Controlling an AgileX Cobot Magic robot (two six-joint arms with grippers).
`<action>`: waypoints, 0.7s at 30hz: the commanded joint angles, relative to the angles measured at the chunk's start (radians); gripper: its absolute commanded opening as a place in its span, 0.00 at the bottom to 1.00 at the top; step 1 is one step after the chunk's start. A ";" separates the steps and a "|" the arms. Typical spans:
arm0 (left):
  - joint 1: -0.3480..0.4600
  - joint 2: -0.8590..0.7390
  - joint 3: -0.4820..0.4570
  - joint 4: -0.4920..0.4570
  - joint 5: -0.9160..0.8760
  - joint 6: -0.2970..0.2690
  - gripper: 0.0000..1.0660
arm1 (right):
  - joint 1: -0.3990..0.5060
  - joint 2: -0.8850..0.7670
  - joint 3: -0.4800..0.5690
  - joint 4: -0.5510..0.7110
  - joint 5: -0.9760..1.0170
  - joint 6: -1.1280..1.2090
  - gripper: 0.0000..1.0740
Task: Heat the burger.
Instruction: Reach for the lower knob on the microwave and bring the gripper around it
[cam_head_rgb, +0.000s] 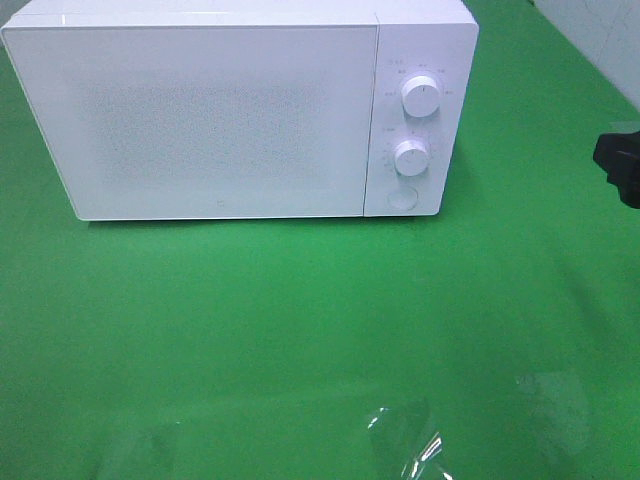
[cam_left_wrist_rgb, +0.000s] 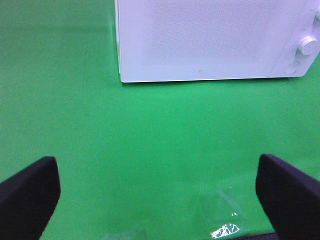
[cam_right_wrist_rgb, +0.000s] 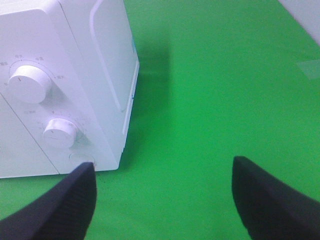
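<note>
**Microwave on green desk, door shut; both jaws open and empty**

1. Green desk (cam_head_rgb: 300, 330), carrying every item below.
2. White microwave (cam_head_rgb: 220, 110), standing on the desk with its door closed.
3. Right arm (cam_head_rgb: 620, 165), dark, to the right of the microwave and apart from it. The right jaws stood part open, fingers (cam_right_wrist_rgb: 65, 205) holding nothing, near the microwave's control-side corner.
4. The left jaws stood wide, fingers (cam_left_wrist_rgb: 30, 197) with nothing between them, well in front of the microwave.
5. Clear film (cam_head_rgb: 405, 440), crumpled, well in front of the microwave.
6. Upper dial (cam_head_rgb: 420, 97), lower dial (cam_head_rgb: 411, 157) and round button (cam_head_rgb: 402, 197), stacked down the microwave's right panel.
7. Burger: its place could not be told from any view.
</note>
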 joint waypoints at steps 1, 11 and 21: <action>-0.001 -0.016 0.002 -0.006 -0.008 -0.006 0.93 | -0.003 0.037 0.022 0.029 -0.113 0.006 0.68; -0.001 -0.016 0.002 -0.006 -0.008 -0.006 0.93 | 0.088 0.176 0.067 0.236 -0.363 -0.253 0.68; -0.001 -0.016 0.002 -0.006 -0.008 -0.006 0.93 | 0.356 0.354 0.067 0.547 -0.636 -0.434 0.68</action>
